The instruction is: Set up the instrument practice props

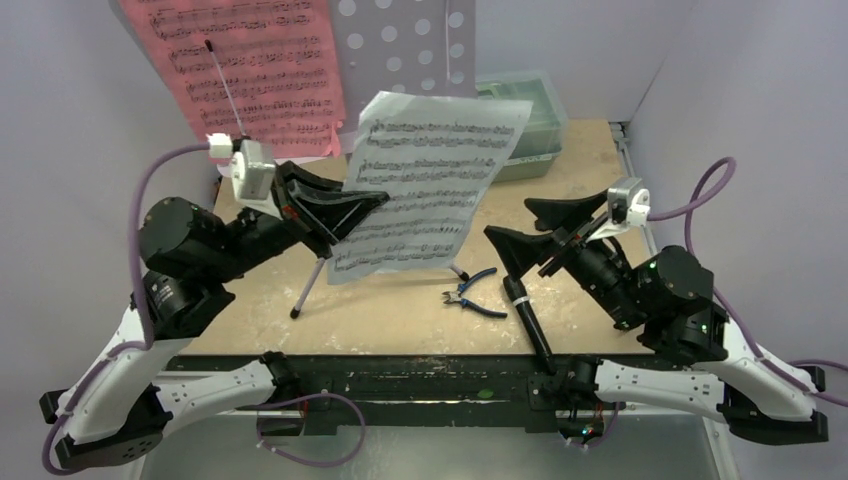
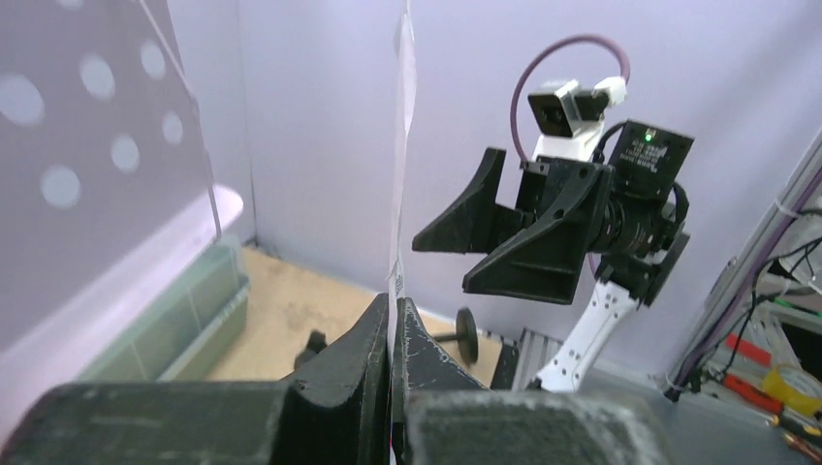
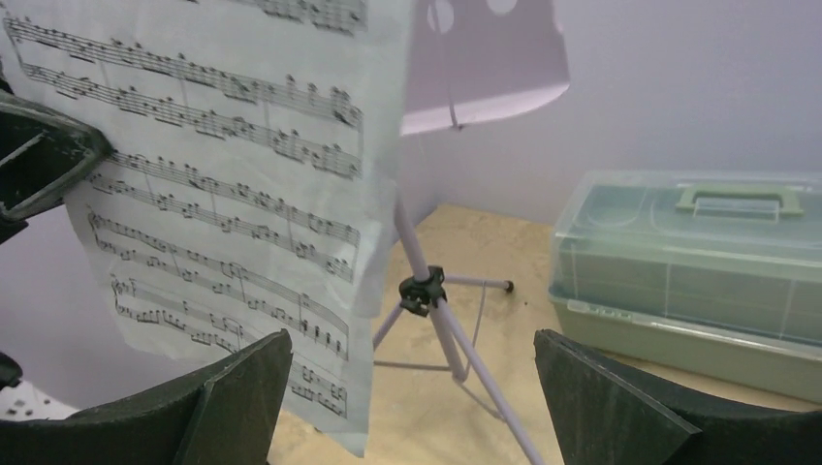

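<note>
Closed left fingers (image 2: 341, 383) are shown pinching the left edge of the white sheet (image 1: 432, 180), which is held upright above the bench (image 1: 400, 320), in front of the music stand (image 1: 410, 45) on which the pink sheet (image 1: 250, 60) already rests. Being light, limp and easily creased, the white sheet is judged best gripped near an edge and supported at a second; the right fingers (image 3: 601, 397) are spread open near its right edge, apart from it.

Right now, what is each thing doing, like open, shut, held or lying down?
music stand: upright on its legs
pink sheet: resting on the music stand
white sheet: held in the air
left gripper: jaws shut on the white sheet
right gripper: jaws open, empty
microphone: lying down
toolbox: lid shut
pliers: lying flat
</note>
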Robot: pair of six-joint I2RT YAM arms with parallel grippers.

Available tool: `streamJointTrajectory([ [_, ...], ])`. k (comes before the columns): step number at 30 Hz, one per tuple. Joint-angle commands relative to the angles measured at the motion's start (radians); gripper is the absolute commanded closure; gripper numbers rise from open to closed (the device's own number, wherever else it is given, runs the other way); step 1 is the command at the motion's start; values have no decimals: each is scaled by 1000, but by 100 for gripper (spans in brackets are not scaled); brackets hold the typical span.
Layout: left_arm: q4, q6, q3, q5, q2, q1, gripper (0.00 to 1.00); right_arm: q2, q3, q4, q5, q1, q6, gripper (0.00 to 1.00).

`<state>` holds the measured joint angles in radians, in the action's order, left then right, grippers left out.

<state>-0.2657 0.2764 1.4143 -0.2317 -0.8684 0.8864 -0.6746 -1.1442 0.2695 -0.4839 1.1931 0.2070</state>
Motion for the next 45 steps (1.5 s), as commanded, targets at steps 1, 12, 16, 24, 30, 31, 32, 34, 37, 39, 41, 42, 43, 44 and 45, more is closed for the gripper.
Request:
streamJointTrajectory([
  [1, 103, -36, 107, 45, -25, 3, 100, -48, -122, -15, -59, 3, -54, 1],
  [12, 182, 80, 78, 209, 11, 4, 100, -352, -571, 103, 260, -12, -29, 1],
  [16, 217, 125, 13, 209, 64, 3, 100, -433, -663, 156, 411, -178, 54, 1],
  [24, 191, 195, -18, 194, 125, 4, 100, -480, -605, 55, 869, -441, 178, 1],
  [30, 176, 238, -28, 152, 148, 4, 100, -476, -505, -164, 1178, -560, 352, 1],
  [31, 172, 242, -30, 155, 153, 5, 100, -472, -460, -240, 1239, -573, 409, 1],
  [32, 170, 247, -32, 158, 157, 4, 100, -471, -435, -315, 1293, -582, 462, 1],
  [34, 174, 262, -40, 156, 161, 4, 100, -475, -400, -444, 1354, -588, 546, 1],
  [37, 191, 285, -62, 127, 159, 3, 100, -491, -375, -563, 1390, -590, 646, 7],
  [39, 206, 299, -77, 113, 155, 4, 100, -506, -365, -635, 1409, -591, 718, 13],
  [41, 215, 310, -89, 107, 154, 4, 100, -512, -355, -682, 1403, -592, 754, 19],
  [42, 218, 315, -95, 105, 153, 3, 100, -514, -355, -684, 1393, -591, 755, 23],
  [43, 223, 320, -101, 102, 152, 4, 100, -516, -354, -681, 1381, -592, 755, 26],
  [44, 227, 327, -107, 99, 151, 3, 100, -518, -353, -679, 1371, -593, 755, 29],
  [45, 229, 331, -111, 96, 150, 4, 100, -518, -348, -682, 1362, -592, 757, 31],
])
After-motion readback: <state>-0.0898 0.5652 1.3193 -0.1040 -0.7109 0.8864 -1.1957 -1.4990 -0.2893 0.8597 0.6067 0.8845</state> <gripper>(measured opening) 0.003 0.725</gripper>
